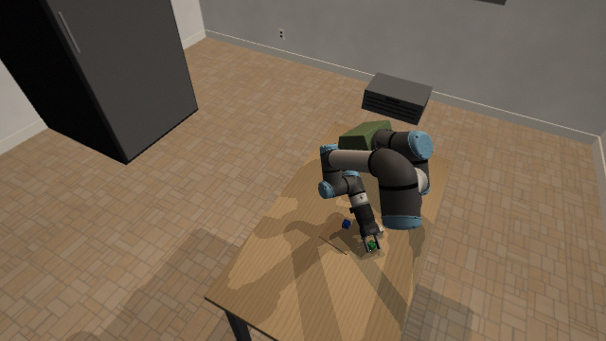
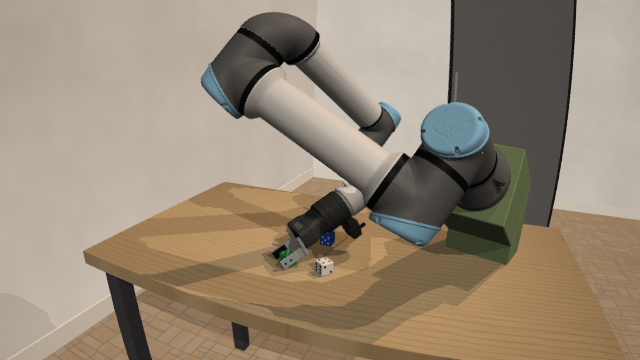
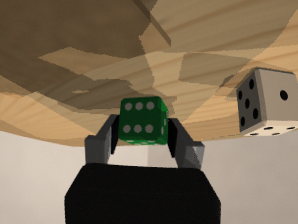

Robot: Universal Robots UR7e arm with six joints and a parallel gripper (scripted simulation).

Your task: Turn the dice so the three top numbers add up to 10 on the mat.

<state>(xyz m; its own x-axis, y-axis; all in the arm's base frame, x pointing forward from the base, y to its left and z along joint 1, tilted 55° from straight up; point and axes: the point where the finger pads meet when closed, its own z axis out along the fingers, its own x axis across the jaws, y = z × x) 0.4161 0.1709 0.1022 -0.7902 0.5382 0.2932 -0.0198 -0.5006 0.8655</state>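
Note:
My gripper (image 1: 372, 243) (image 2: 289, 256) (image 3: 143, 128) is open and reaches down at a slant to the table. A green die (image 1: 372, 245) (image 2: 285, 254) (image 3: 141, 120) lies between the spread fingers, with a gap on each side; its six-pip face looks at the wrist camera. A white die (image 2: 324, 266) (image 3: 266, 103) lies flat just beside the gripper; in the top view it is hidden. A blue die (image 1: 347, 224) (image 2: 327, 238) lies behind the gripper, close to the wrist. The mat is close to the table's colour; only its thin dark edge (image 1: 332, 244) (image 3: 156, 30) shows.
The wooden table (image 1: 303, 294) (image 2: 500, 310) bears the arm's green base block (image 1: 365, 133) (image 2: 500, 235) at its far end. The arm's elbow (image 1: 400, 189) is raised high above the table. A dark cabinet (image 1: 118, 71) and a grey box (image 1: 398, 97) stand on the floor.

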